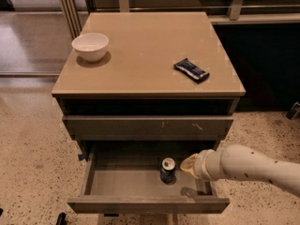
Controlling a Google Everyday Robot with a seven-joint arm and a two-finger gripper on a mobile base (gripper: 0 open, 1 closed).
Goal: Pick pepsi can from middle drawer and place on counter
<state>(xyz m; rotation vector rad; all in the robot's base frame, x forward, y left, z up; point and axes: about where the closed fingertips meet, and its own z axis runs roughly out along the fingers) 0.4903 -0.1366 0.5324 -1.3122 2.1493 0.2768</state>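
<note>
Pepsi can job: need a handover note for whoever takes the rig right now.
Gripper: inside the open drawer, close beside the can, on its right in the camera view; contact cannot be told.
Can: upright on the drawer floor, right of centre, not lifted.
Counter: holds a white bowl at the back left and a snack wrapper at the right.
Done: drawer open, arm reached in.
Left: grasp the can, lift it out, set it on the counter; the middle looks the likely spot.
</note>
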